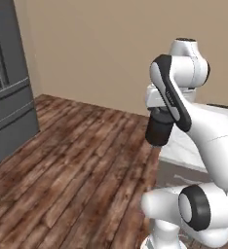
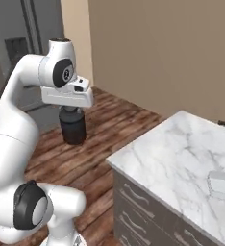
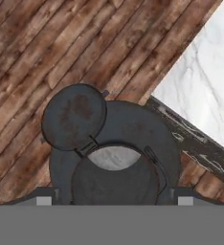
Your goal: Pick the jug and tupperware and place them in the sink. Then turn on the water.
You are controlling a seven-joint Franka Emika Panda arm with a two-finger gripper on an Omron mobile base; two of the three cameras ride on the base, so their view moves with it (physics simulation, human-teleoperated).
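The jug (image 1: 159,132), a squat dark cylinder, hangs under my hand above the wooden floor, off the corner of the counter. My gripper (image 1: 161,115) is shut on the jug (image 2: 73,127) from above, jaws standing wide around it. In the hand view the jug (image 3: 128,139) fills the lower middle, its round dark lid (image 3: 74,116) to the upper left, with my gripper (image 3: 114,198) around it. The tupperware (image 2: 224,185), pale and shallow, lies on the white marble counter (image 2: 177,149) at the far right, well away from the hand. The sink and the tap are out of view.
A dark grey fridge (image 1: 9,97) stands at the left. Brown plank floor (image 1: 72,160) spreads below the arm. The counter has grey drawer fronts (image 2: 148,211) under its near edge. A beige wall (image 2: 172,53) runs behind.
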